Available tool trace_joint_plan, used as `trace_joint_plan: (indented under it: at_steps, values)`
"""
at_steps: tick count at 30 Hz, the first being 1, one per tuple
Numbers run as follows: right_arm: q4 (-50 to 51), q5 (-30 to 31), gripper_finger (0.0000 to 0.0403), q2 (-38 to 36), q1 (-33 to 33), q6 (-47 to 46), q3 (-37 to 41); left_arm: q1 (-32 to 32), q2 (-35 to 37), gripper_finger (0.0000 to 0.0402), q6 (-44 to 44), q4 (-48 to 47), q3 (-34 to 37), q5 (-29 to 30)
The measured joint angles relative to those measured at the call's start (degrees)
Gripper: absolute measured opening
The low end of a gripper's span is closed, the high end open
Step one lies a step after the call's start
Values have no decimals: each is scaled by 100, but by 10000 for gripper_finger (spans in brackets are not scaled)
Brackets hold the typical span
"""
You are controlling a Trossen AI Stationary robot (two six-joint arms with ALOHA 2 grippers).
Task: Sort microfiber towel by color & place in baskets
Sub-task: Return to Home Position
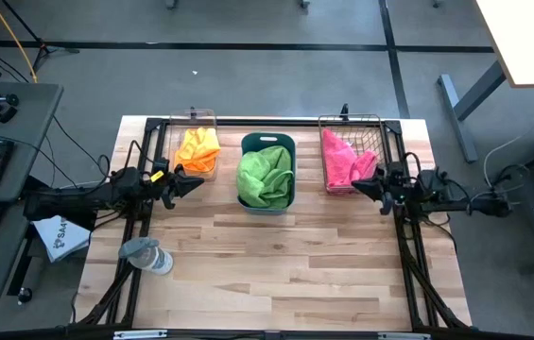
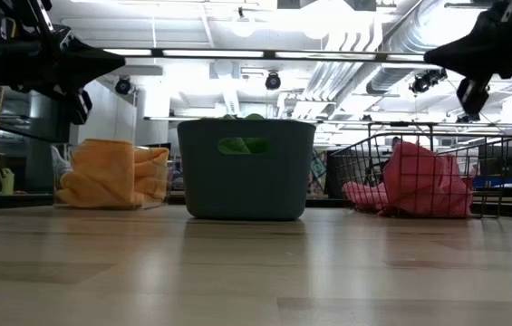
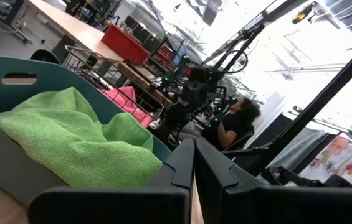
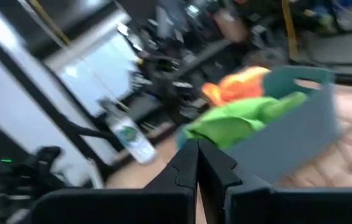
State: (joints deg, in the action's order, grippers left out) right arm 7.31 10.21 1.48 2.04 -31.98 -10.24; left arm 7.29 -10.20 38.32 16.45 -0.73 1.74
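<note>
Three baskets stand in a row along the table's far edge. The clear bin (image 1: 196, 144) holds orange towels (image 1: 198, 148). The teal tub (image 1: 267, 174) holds green towels (image 1: 265, 175). The wire-mesh basket (image 1: 350, 151) holds pink towels (image 1: 346, 159). My left gripper (image 1: 191, 183) hangs shut above the table just near of the clear bin, pointing toward the teal tub. My right gripper (image 1: 363, 187) hangs shut by the wire basket's near end, pointing toward the tub. Neither holds anything. In the low view all three baskets (image 2: 246, 169) rest on the tabletop.
A plastic water bottle (image 1: 146, 254) stands on the table near the left edge, in front of the left arm. The wooden tabletop (image 1: 276, 274) lies bare near of the baskets. A person (image 3: 232, 121) sits beyond the table in the left wrist view.
</note>
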Motion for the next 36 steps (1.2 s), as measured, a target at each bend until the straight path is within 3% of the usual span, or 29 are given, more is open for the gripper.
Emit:
trace_joint_plan:
  at_steps: [6,9,16,25,31,36]
  values:
    - [-1744,-574,0,-79,-14,211,965,0,-2,0,-4,-17,-4,1]
    - [-1565,-579,0,-69,-15,396,964,0,-2,0,-1,-32,-4,19]
    - [-866,-539,0,-69,-15,-376,960,0,-2,0,0,-61,-4,32]
    - [-859,-576,0,-53,-15,-405,960,2,8,1,0,-110,-4,40]
    - [-872,-576,0,-143,-12,-405,961,0,930,1,0,-635,-4,42]
    - [-877,-604,0,-145,-12,-405,964,-29,995,1,0,-613,-1,45]
